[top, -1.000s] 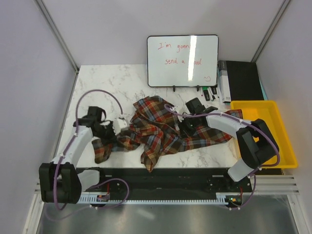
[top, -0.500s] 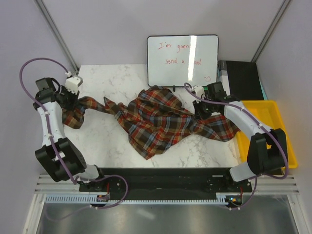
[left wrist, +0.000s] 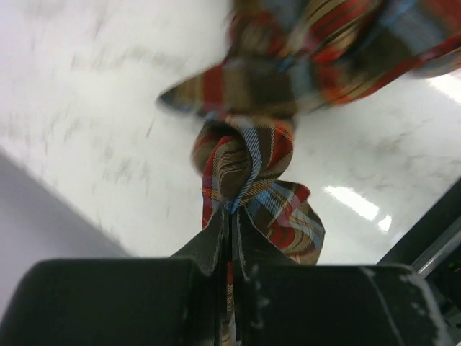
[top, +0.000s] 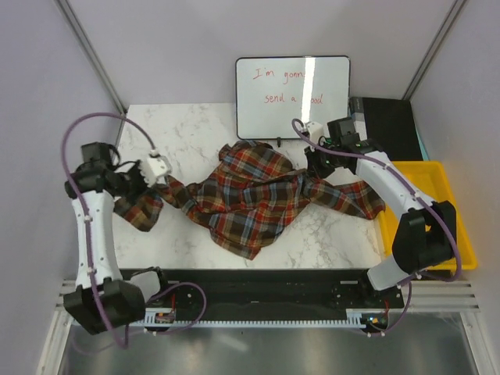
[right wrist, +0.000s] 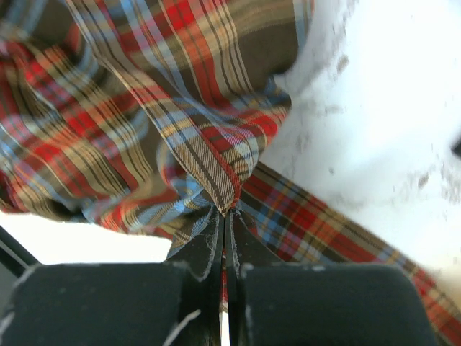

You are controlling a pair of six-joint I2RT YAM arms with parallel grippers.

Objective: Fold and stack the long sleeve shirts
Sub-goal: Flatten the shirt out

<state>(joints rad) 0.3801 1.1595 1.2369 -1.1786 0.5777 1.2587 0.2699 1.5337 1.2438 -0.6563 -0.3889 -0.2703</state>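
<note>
Shirt [top: 250, 199] shifted, perhaps touching whiteboard [top: 293, 98].

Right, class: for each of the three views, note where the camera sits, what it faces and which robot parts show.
Top external: above, behind the bases, looking down on the marble table, plaid shirt and both arms.
Left wrist: on the left arm, facing along the left gripper, shut on cloth.
Right wrist: on the right arm, facing along the right gripper, likewise shut.
Shared: every view shows the shirt.

Crumpled red plaid shirt [top: 250, 195] lies on the table [top: 187, 129], sleeves stretched sideways
</note>
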